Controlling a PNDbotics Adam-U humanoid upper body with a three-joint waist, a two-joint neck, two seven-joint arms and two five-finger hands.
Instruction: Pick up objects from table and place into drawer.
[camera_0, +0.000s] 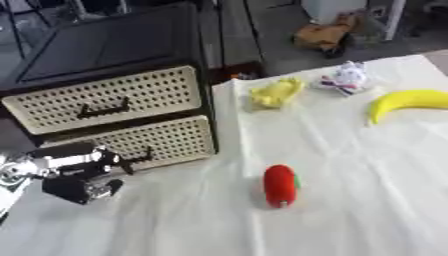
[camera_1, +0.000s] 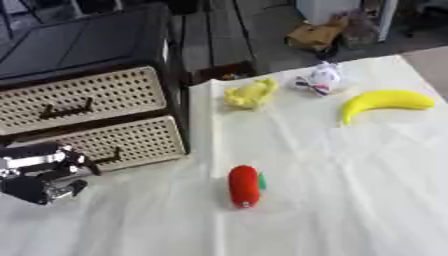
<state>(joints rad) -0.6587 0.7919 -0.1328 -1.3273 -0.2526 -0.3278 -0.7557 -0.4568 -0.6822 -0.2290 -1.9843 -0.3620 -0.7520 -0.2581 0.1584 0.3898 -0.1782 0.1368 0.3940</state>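
Left hand (camera_0: 74, 175) hovers before lower drawer (camera_0: 140, 142), red toy (camera_0: 280, 185) nearby

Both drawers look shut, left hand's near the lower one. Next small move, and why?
Probably hook the left hand onto the lower drawer's handle and pull. Both drawers are shut, the hand holds nothing and sits right beside that handle, and the red toy, banana and the rest are on the cloth.

Cream perforated drawers (camera_0: 114, 97), yellow banana (camera_0: 407, 101), red toy (camera_0: 280, 185), white cloth (camera_0: 367, 200).

Cloth-covered table (camera_0: 350, 210) (toys (camera_0: 281, 185), drawer unit (camera_0: 114, 107))
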